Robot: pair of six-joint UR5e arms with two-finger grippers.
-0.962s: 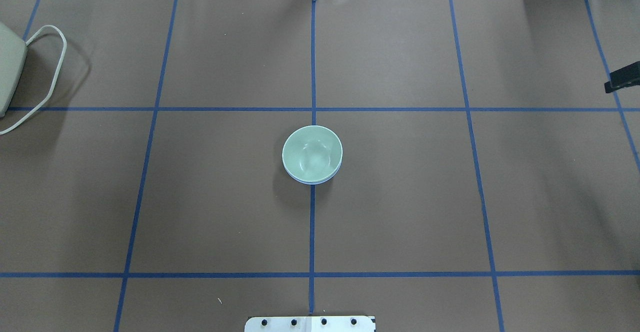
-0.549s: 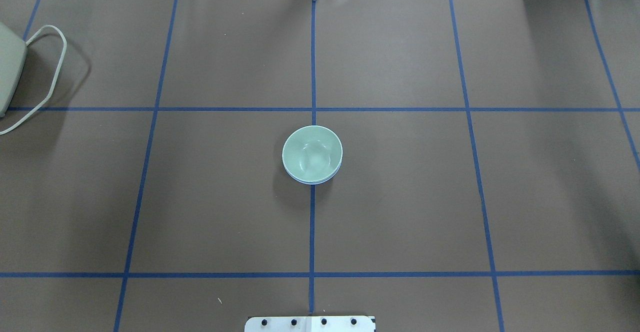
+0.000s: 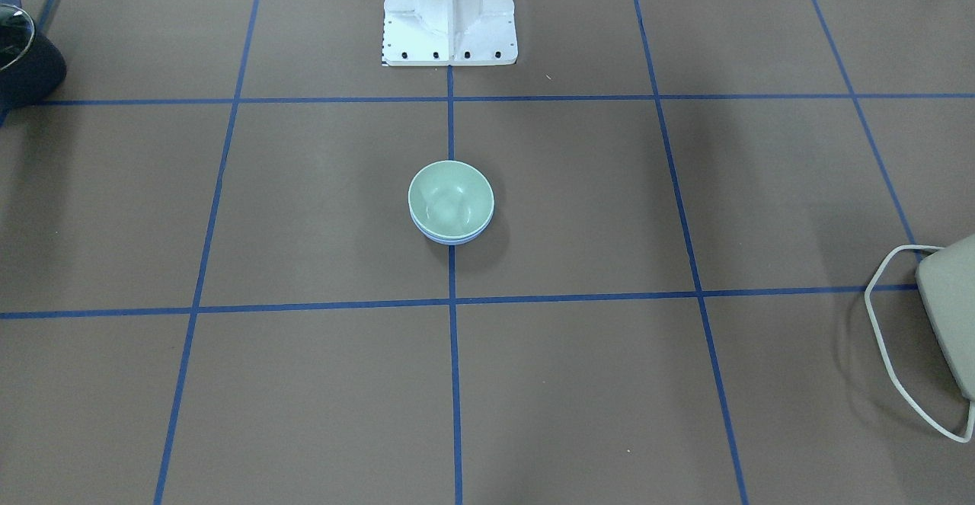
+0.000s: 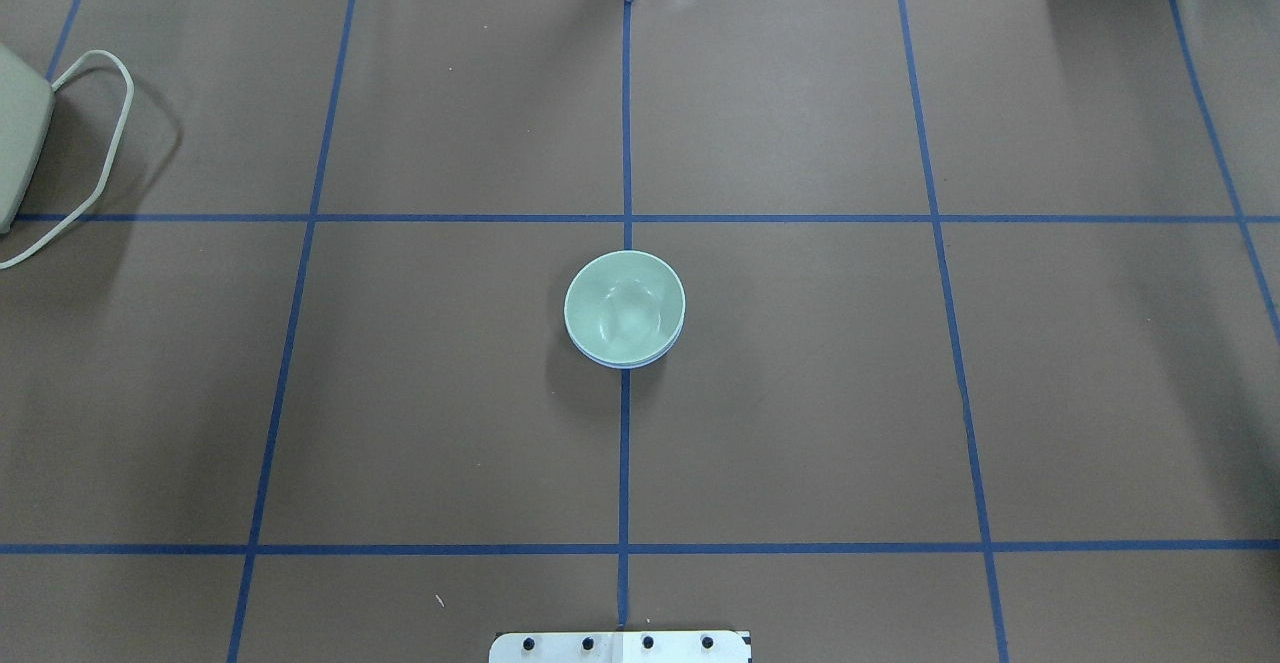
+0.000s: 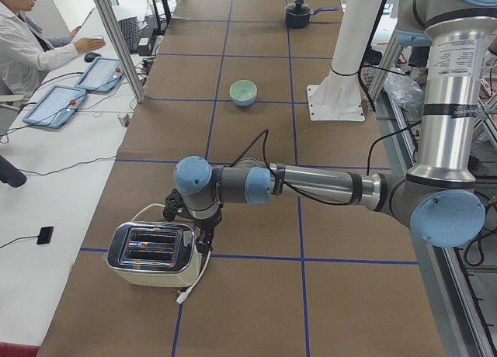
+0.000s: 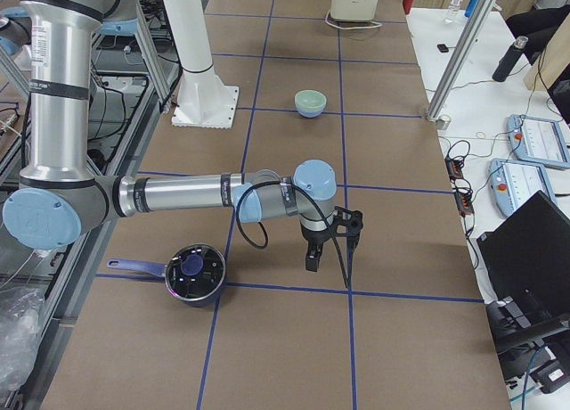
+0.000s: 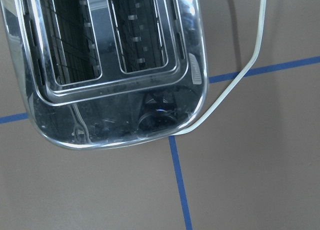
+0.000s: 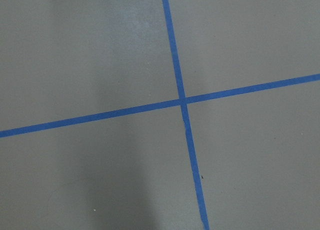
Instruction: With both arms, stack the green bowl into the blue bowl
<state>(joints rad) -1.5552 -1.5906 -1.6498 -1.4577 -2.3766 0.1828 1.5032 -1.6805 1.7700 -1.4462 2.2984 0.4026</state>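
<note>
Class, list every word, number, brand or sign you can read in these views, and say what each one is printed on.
No text reads clearly in any view.
Label on the left arm, exterior left view: dark print, too small to read.
Label on the right arm, exterior right view: too blurred to read.
The green bowl, blue bowl and toaster: no marking shows.

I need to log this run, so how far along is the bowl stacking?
Done: the green bowl sits nested inside the blue bowl at the table's centre. In hand: nothing; the left arm is over by the toaster, the right arm by the pot, both far from the bowls. Left: nothing visible; the stack looks complete.
</note>
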